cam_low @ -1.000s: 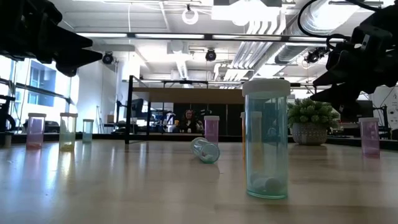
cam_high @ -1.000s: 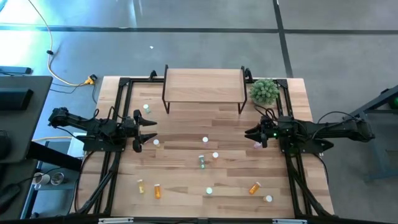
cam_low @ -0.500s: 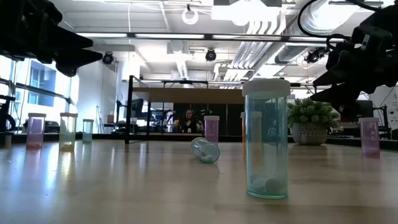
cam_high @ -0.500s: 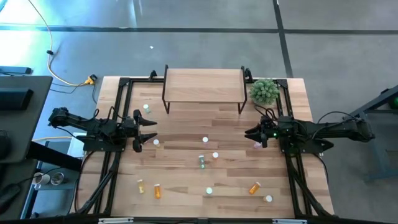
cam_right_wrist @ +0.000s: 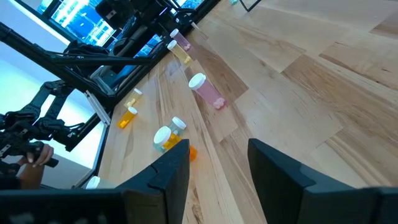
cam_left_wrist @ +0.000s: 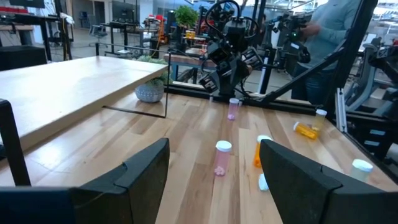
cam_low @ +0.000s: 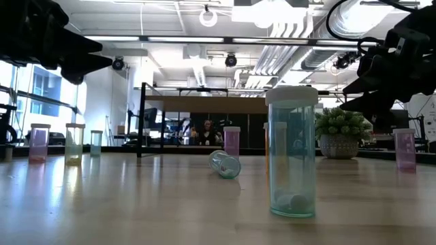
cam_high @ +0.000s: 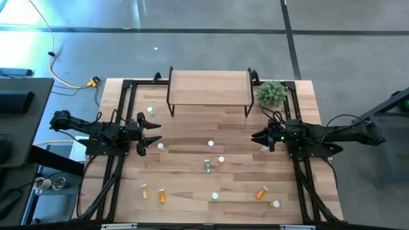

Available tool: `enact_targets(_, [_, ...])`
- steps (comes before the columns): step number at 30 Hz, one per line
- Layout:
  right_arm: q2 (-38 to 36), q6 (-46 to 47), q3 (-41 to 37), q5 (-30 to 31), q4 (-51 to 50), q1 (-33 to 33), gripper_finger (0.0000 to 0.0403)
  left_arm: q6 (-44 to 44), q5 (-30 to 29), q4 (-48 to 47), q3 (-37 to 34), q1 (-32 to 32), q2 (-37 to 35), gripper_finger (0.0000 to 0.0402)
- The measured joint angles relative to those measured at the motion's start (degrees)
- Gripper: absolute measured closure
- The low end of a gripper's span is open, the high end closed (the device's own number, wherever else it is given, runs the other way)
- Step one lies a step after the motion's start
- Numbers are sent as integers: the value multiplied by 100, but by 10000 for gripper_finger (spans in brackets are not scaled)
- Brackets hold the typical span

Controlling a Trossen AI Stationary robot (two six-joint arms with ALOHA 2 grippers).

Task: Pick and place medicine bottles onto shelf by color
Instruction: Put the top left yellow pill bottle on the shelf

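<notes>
The light-wood shelf point(cam_high: 209, 87) stands on thin black legs at the table's far middle. Small white-capped bottles are scattered over the tabletop: a pink one point(cam_high: 211, 144) at the centre, a green one lying down point(cam_high: 207, 167), orange ones point(cam_high: 162, 195) point(cam_high: 261, 192) near the front. My left gripper point(cam_high: 155, 133) hovers open at the table's left. My right gripper point(cam_high: 257, 137) hovers open at the right, beside a pink bottle point(cam_high: 265, 151). In the left wrist view point(cam_left_wrist: 214, 168) and the right wrist view point(cam_right_wrist: 217, 168) nothing lies between the fingers.
A green bushy plant point(cam_high: 271, 93) stands at the far right, next to the shelf. Black frame rails point(cam_high: 118, 108) run along both sides of the table. In the low view a clear green bottle point(cam_low: 291, 153) stands close up. A person point(cam_left_wrist: 336, 25) stands beyond the table.
</notes>
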Motion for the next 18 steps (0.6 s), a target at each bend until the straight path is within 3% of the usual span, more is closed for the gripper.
enact_targets(12, [1,0,1,-1,0,0,249,523,-53,-62,447,83,208,163])
enact_targets(18, [0,0,1,1,-2,0,249,272,294,-1305,1044,211,707,163])
